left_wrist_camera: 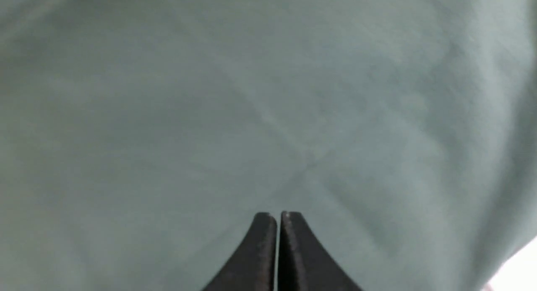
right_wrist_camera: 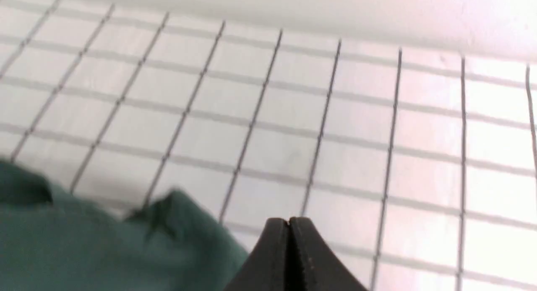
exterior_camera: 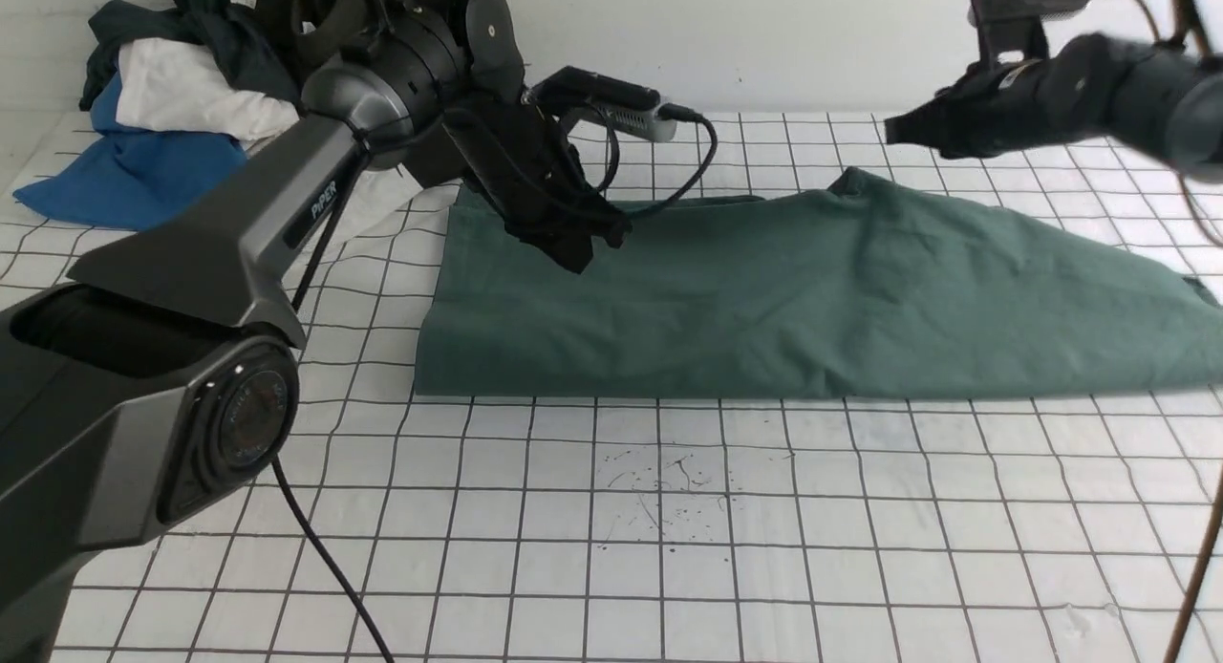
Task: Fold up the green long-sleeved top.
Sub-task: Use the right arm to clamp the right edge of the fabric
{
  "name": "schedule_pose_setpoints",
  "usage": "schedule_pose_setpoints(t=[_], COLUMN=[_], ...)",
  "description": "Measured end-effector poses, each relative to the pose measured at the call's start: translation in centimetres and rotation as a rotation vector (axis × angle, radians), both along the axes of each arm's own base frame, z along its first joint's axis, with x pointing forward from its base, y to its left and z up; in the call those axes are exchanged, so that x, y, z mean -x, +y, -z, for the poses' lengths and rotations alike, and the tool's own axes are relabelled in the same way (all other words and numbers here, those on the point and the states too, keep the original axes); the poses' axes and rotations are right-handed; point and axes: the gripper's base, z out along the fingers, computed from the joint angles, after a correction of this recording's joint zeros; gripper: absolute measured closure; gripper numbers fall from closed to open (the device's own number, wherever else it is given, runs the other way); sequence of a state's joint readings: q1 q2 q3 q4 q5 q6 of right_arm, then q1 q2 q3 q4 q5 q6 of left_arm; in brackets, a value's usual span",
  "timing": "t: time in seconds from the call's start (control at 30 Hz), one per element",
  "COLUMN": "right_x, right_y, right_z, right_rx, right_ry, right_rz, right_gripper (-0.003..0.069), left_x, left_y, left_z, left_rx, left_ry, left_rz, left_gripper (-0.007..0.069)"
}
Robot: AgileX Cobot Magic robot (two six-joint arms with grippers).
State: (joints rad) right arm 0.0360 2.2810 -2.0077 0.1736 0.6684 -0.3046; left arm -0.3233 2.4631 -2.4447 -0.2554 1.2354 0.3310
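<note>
The worktop is covered in a white sheet ruled with thin dark grid lines and runs back to a plain white wall. The light is soft and even, with little shadow. A patch of small dark specks marks the sheet near the front centre. A heap of blue, white and dark clothes lies in the far left corner, against the wall.

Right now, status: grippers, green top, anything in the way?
Left gripper shut, empty, over green long-sleeved top. Right gripper shut, empty, raised. Clothes pile back left.
</note>
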Motion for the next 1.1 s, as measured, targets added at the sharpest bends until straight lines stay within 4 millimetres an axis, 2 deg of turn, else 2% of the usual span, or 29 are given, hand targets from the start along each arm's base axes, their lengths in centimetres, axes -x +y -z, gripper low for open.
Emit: schedule_pose_setpoints(t=[0.07,0.1,0.17,0.2,0.23,0.37,0.47,0.5,0.53,0.57,0.6,0.63,0.67,0.73,0.77,0.8,0.83,0.87,0.97,1.0,1.1], right_x=[1.4,1.6,3.4,3.6,4.4,5.5,6.5,6.6,7.2,7.6,7.7,8.3,8.4,8.5,8.4,8.2,8.2,7.9,7.5,7.4,7.0], right_y=[-1.6,-2.1,-5.5,-5.8,-8.0,-14.9,-20.2,-20.5,-22.1,-22.8,-22.9,-23.0,-22.8,-21.9,-21.4,-21.0,-21.0,-20.6,-19.9,-19.8,-19.1], right_z=[-0.5,-0.5,0.0,0.1,0.9,2.6,2.9,2.9,2.5,2.1,2.0,1.1,0.9,0.0,-0.1,-0.1,-0.1,0.1,1.2,1.4,3.5], right_rx=[0.053,0.064,0.115,0.117,0.119,0.100,0.030,0.024,-0.017,-0.031,-0.033,-0.052,-0.068,-0.134,-0.167,-0.193,-0.193,-0.214,-0.201,-0.195,-0.144], right_ry=[0.178,0.195,0.409,0.424,0.495,0.491,0.434,0.431,0.419,0.417,0.420,0.435,0.444,0.448,0.444,0.438,0.438,0.439,0.470,0.475,0.535], right_rz=[-0.009,-0.005,0.033,0.037,0.077,0.232,0.442,0.455,0.545,0.575,0.577,0.569,0.551,0.496,0.468,0.444,0.444,0.410,0.383,0.379,0.358], right_gripper=[0.0671,0.0671,0.0671,0.0671,0.0671,0.0671,0.0671,0.0671,0.0671,0.0671,0.0671,0.0663,0.0655,0.0607,0.0588,0.0551,0.0534,0.0458,0.0297,0.0286,0.0142], left_x=[0.1,0.2,0.7,0.8,1.5,4.0,6.9,7.3,9.1,10.2,10.2,12.3,13.1,16.2,17.0,18.6,18.9,21.3,24.4,24.9,28.0], left_y=[0.5,0.6,1.1,1.1,1.4,2.3,3.3,3.4,4.1,4.5,4.5,5.4,5.8,7.1,7.5,8.1,8.3,9.1,10.2,10.4,11.5], left_z=[-1.4,-1.5,-4.2,-4.4,-6.4,-11.8,-15.2,-15.6,-17.2,-17.8,-17.5,-18.1,-18.2,-18.3,-18.2,-18.2,-17.8,-17.6,-16.6,-16.8,-15.8], left_rx=[-0.026,-0.025,-0.046,-0.046,-0.043,-0.021,-0.012,-0.012,-0.019,-0.029,-0.034,-0.063,-0.074,-0.121,-0.133,-0.146,-0.156,-0.167,-0.166,-0.163,-0.163], left_ry=[-0.037,-0.040,-0.100,-0.105,-0.141,-0.223,-0.256,-0.259,-0.275,-0.277,-0.267,-0.259,-0.255,-0.233,-0.224,-0.221,-0.206,-0.193,-0.184,-0.194,-0.209], left_rz=[-0.006,-0.006,-0.011,-0.011,-0.014,-0.018,-0.016,-0.013,-0.010,-0.007,-0.007,-0.008,-0.008,-0.011,-0.011,-0.013,-0.012,-0.019,-0.032,-0.033,-0.034], left_gripper=[0.0632,0.0632,0.0632,0.0632,0.0632,0.0632,0.0632,0.0632,0.0632,0.0632,0.0632,0.0632,0.0632,0.0632,0.0632,0.0632,0.0632,0.0632,0.0632,0.0632,0.0631])
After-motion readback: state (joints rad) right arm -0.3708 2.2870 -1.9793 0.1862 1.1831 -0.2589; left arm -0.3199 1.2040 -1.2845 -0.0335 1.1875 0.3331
